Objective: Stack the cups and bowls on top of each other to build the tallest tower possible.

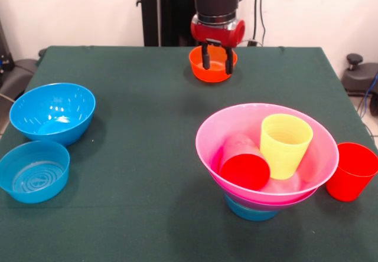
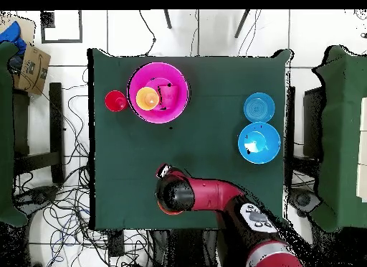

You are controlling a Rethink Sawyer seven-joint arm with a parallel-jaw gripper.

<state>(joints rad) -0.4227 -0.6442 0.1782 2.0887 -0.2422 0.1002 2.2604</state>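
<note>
My gripper (image 1: 217, 61) hangs open at the table's far middle, its two black fingers spread and lowered at the small orange bowl (image 1: 211, 73). I cannot tell whether they touch it. The tower stands front right: a small blue bowl (image 1: 251, 210) at the base carries the wide pink bowl (image 1: 207, 153). Inside the pink bowl a yellow cup (image 1: 285, 147) stands upright and a red cup (image 1: 245, 170) lies on its side. Another red cup (image 1: 351, 172) stands on the table just right of the tower. In the overhead view the arm (image 2: 179, 194) hides the orange bowl.
Two blue bowls sit at the left, a deep one (image 1: 53, 113) and a shallower one (image 1: 33, 172) in front of it. Overhead, they (image 2: 259, 142) lie on the side opposite the pink bowl (image 2: 175, 106). Green cloth covers the table (image 1: 136, 173).
</note>
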